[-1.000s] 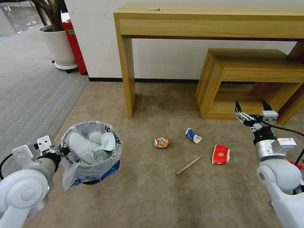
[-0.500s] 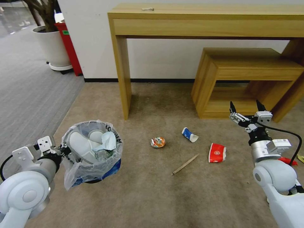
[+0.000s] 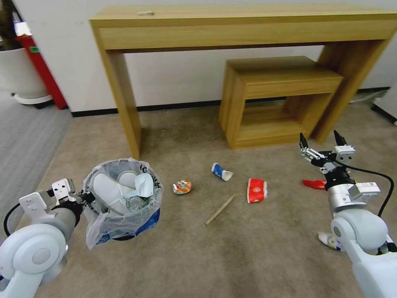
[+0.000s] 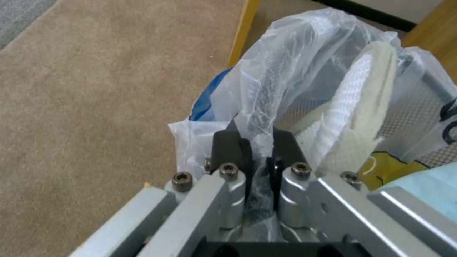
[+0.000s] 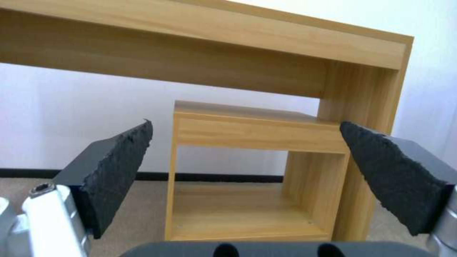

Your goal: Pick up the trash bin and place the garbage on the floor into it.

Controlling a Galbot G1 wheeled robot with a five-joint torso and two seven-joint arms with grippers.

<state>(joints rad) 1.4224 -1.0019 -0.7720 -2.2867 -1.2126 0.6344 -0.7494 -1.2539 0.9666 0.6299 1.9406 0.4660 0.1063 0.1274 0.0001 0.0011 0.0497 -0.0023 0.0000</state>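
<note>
The trash bin [image 3: 122, 198], a small dark bin lined with a clear crinkled bag, hangs just above the carpet at the lower left. My left gripper [image 3: 84, 198] is shut on its rim and bag; the left wrist view shows my left gripper [image 4: 259, 150] pinching the plastic. White slippers [image 3: 105, 188], a blue mask and a bottle lie inside the bin. Garbage on the floor: a crushed can [image 3: 182, 186], a blue-white cup [image 3: 221, 171], a red cup [image 3: 257, 190], a wooden stick [image 3: 219, 209] and a red wrapper [image 3: 314, 183]. My right gripper [image 3: 321, 142] is open and empty, raised at the right.
A tall wooden console table [image 3: 231, 25] stands against the wall with a low wooden side table [image 3: 281, 78] beneath it. A white planter [image 3: 20, 74] and a red object [image 3: 39, 70] stand at the far left. Another white scrap [image 3: 326, 239] lies beside my right arm.
The whole view has swung to the right, so the furniture and litter sit further left in the picture. The red wrapper now shows more clearly. Both arms hold their pose.
</note>
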